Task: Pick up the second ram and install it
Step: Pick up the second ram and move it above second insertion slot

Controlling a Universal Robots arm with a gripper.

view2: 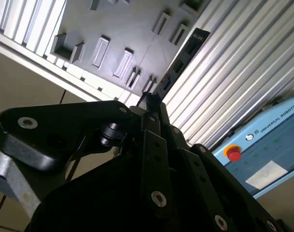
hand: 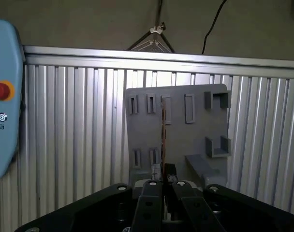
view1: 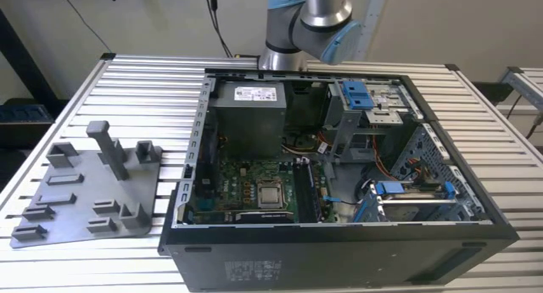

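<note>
Our gripper pinches the second ram by its near end; we judge it light, stiff, fragile

Dark second ram, grey fixture plate, ribbed silver table, black case

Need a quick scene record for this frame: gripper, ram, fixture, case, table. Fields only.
gripper: gripper shut on the second ram, in both wrist views
second ram: second ram thin dark stick jutting past the fingertips; edge-on in the first wrist view
fixture: grey fixture on the table, at the exterior view's left of the case; behind the ram in both wrist views
case: computer case lying open, motherboard exposed
table: slatted table
pendant: teach pendant in both wrist views
</note>
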